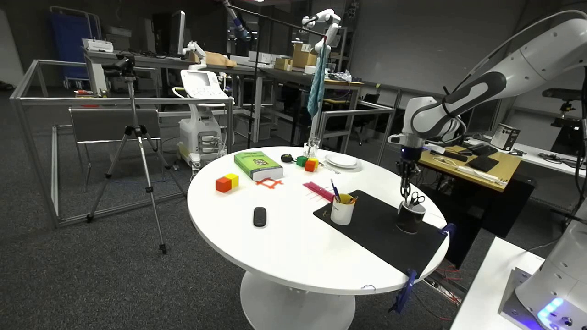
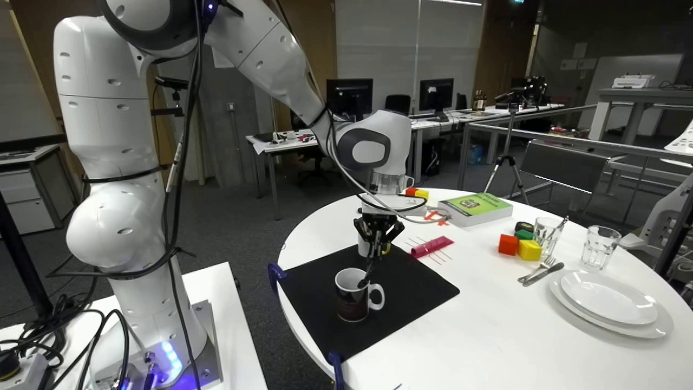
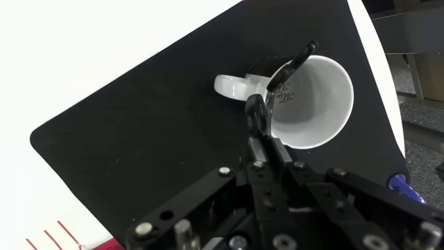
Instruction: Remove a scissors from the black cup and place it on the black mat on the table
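Note:
The black cup (image 1: 409,221) is a dark mug with a white inside (image 3: 314,107) and a white handle. It stands upright on the black mat (image 1: 373,231), which also shows in the wrist view (image 3: 149,118). Scissors with black handle loops (image 1: 416,199) stick up out of the cup; the loops show in the wrist view (image 3: 293,66) over the rim on the mug-handle side. My gripper (image 3: 271,149) points down beside the rim, its fingers nearly together on one loop. In an exterior view the gripper (image 2: 373,254) is just above the cup (image 2: 352,304). The blades are mostly hidden.
A white cup with pens (image 1: 342,211) stands on the mat's edge. Blue clamps (image 1: 403,293) hold the mat at the table edge. A pink strip (image 2: 432,246), white plates (image 2: 609,298), glasses (image 2: 600,246), coloured cubes (image 2: 509,245) and a green book (image 2: 475,208) lie farther off.

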Available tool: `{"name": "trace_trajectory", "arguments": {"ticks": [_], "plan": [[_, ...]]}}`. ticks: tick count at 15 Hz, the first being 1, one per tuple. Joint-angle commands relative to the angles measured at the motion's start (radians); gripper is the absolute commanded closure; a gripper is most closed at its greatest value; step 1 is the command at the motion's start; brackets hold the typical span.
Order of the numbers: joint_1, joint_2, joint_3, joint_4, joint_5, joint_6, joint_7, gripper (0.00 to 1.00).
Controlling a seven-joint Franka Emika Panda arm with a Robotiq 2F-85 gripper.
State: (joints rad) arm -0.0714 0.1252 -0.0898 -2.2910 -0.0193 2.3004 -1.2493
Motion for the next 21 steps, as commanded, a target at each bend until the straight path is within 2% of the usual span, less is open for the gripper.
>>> {"name": "trace_trajectory", "arguments": {"ticks": [1, 12, 21], "plan": [[-0.019, -0.016, 0.013, -0.027, -0.014, 0.064, -0.024, 0.98], [-0.025, -0.018, 0.018, -0.070, 0.018, 0.266, -0.021, 0.98], [-0.036, -0.052, 0.018, -0.066, 0.061, 0.259, -0.037, 0.98]]}}
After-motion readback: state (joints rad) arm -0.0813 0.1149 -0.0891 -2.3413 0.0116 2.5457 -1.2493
